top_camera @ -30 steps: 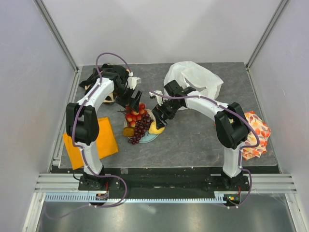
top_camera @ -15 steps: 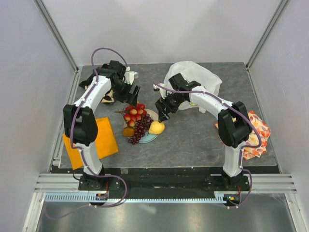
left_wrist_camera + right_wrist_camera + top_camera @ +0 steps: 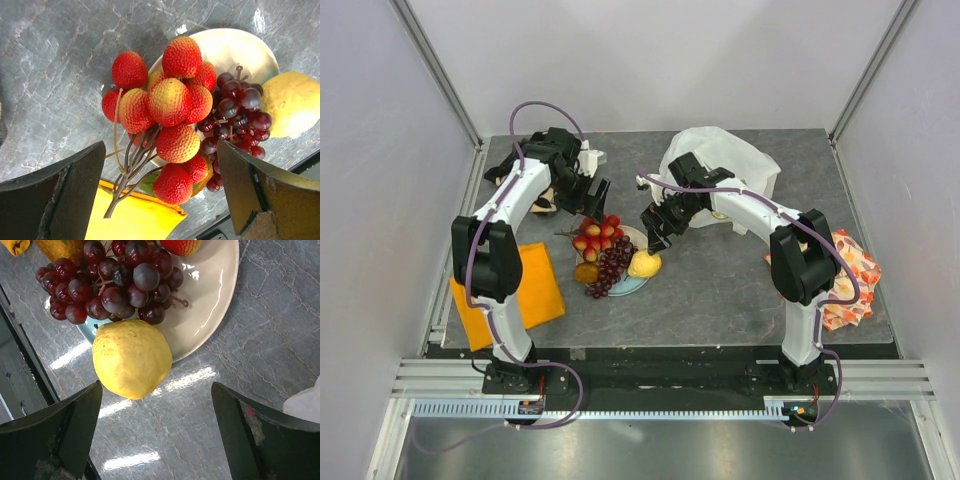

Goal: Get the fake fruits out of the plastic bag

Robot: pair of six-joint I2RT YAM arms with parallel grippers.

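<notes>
An orange cloth (image 3: 510,295) lies at the near-left corner of the counter (image 3: 720,300), reaching its near and left edges. At the right edge sits a fruit-patterned cloth (image 3: 847,283), partly behind the right arm. Between the two cloths the near part of the counter is bare stone.

Left of centre stands the plate (image 3: 638,284) with the fake fruits: the brown oval piece (image 3: 586,272) at its near-left, the dark grape bunch (image 3: 612,265) in the middle, the red berry cluster (image 3: 598,233) on the far side. The yellow lemon (image 3: 643,264) overhangs the right rim and touches the grapes.

The left pincer (image 3: 593,198) hovers over the berry cluster, jaws spread wide and holding nothing. The right pincer (image 3: 655,230) hangs above the lemon, likewise spread and empty.

Further back, right of centre, the white plastic bag (image 3: 740,165) lies crumpled near the far edge, apart from the plate. At the far left a black bag (image 3: 515,165) is mostly hidden under the left arm.
</notes>
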